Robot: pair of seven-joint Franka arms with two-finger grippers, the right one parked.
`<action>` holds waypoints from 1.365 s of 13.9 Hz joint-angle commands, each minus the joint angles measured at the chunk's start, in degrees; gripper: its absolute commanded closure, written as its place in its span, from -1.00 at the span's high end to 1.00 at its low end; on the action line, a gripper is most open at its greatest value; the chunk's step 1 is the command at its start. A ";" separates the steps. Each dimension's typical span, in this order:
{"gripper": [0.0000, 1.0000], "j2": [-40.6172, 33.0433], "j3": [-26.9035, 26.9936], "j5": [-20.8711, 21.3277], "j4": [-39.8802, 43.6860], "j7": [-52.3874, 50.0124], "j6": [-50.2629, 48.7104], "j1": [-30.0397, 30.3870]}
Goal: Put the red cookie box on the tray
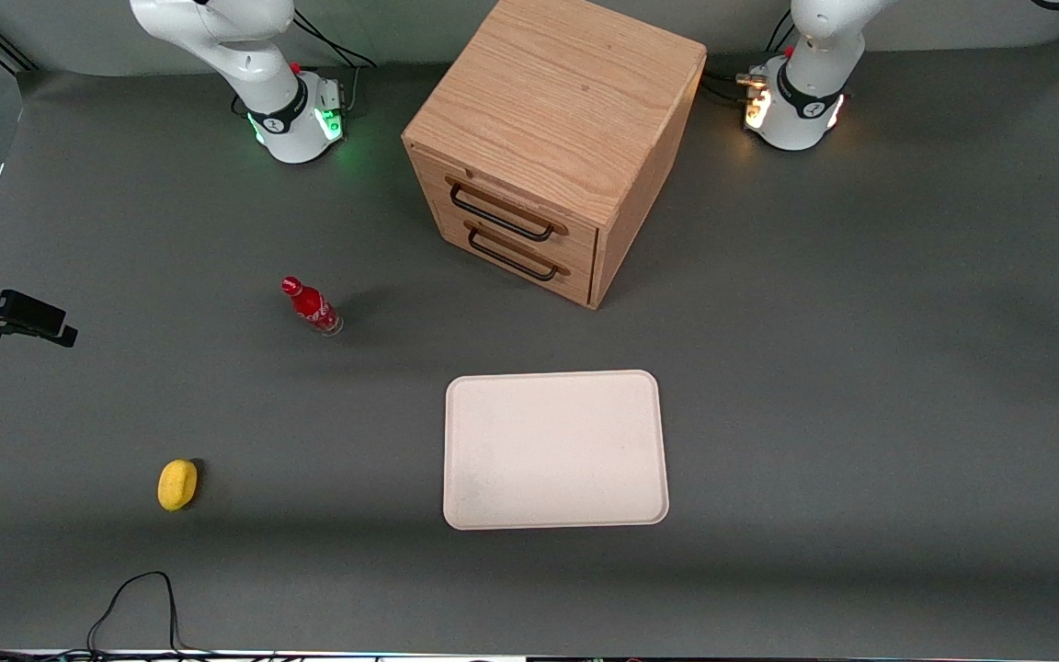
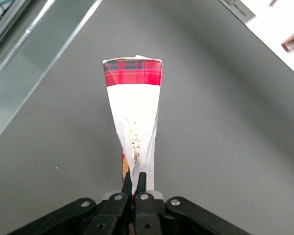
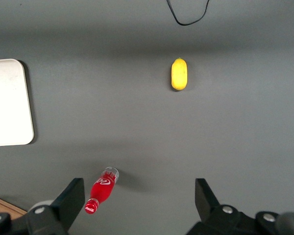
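Nearest our wrist camera, the black two-finger gripper [image 2: 135, 182] is clamped on the thin red-and-white cardboard cookie box [image 2: 134, 110], held above the grey worktop [image 2: 225, 122]. We judge it light and crushable; the narrow-edge grip suits it. The cream rectangular tray [image 1: 555, 450] is bare.

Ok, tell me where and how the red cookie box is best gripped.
Across its thin thickness, pads on the two broad faces, coming from one short end. The red cookie box is flat and narrow, so only that span likely fits the jaws. The gripper is shut on it just so, at the end nearest the wrist, above the grey table.
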 commanded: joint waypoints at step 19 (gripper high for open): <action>-1.00 -0.83 0.04 6.45 -0.81 -24.31 0.05 -61.28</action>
